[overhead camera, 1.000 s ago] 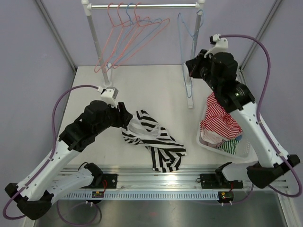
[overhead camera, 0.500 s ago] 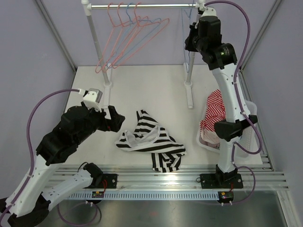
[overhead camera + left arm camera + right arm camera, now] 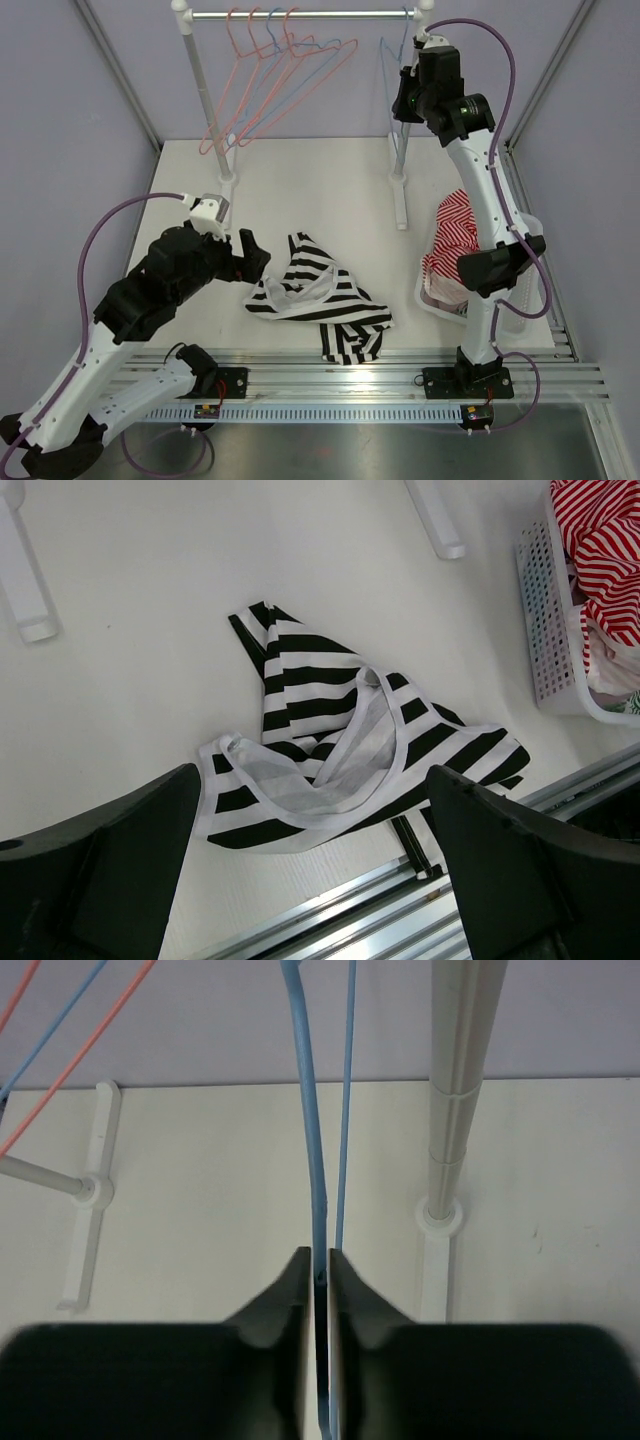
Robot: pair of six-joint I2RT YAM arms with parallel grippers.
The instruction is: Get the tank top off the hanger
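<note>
Just below the left end effector (image 3: 251,256), the black-and-white striped tank top (image 3: 330,745) is seen lying crumpled on the bench (image 3: 150,600), and no hanger is seen inside it. This end effector is released, with its fingers (image 3: 110,860) spread wide, one out to each side of the cloth, and the cloth is not touched by them. Far off to its right, a white basket (image 3: 545,630) of red striped clothes is seen. The right end effector (image 3: 318,1260) is held up high and is clenched on the thin wire of the blue hanger (image 3: 304,1100), with the rack (image 3: 300,14) pole just to its right. Whether the hook sits on the rail cannot be told. The tank top is judged to be light, thin and very soft, so it will sag, fold and slide when it is lifted, but it will not be broken. A flat single layer would be hard to pinch off the bench. A better hold is thought to be the white-edged strap loop in the middle, where the cloth is bunched up and stands a little proud. The hanger is judged to be stiff, thin and smooth, so it could twist or slip in a loose hold.
</note>
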